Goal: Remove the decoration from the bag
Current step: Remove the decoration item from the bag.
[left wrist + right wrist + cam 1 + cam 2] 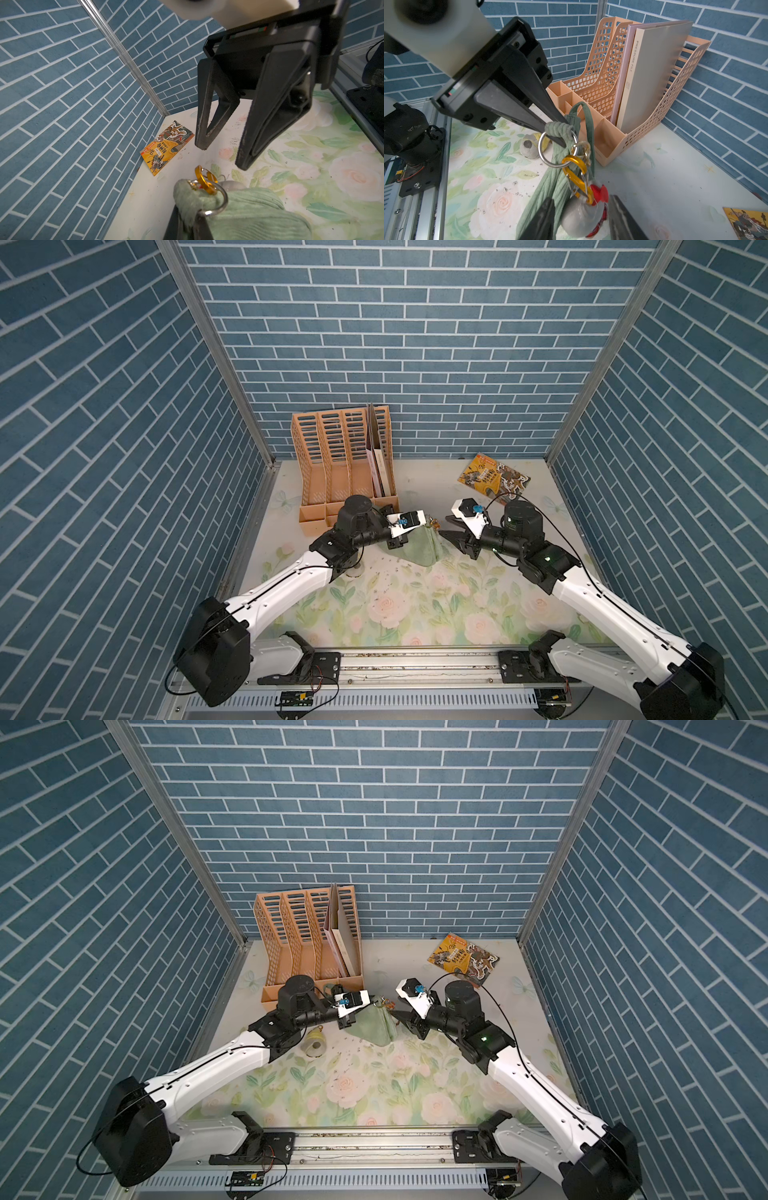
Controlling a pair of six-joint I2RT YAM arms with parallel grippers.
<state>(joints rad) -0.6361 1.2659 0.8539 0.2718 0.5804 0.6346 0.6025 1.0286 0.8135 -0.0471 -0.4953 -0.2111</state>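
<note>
Left end effector is clamped shut on the knotted strap end of the sage-green bag, holding it up between the arms, with its lower edge seemingly on the desk. Right end effector stands part open astride the grey plush decoration. A straight pull risks dragging the bag free, since the orange carabiner looks clipped to the silver ring. The soft plush may also slip.

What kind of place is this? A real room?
Probably a robot test booth, not a real room: blue brick-pattern wall panels held by metal corner posts, and a white left robot arm and right robot arm mounted on a metal rail.
</note>
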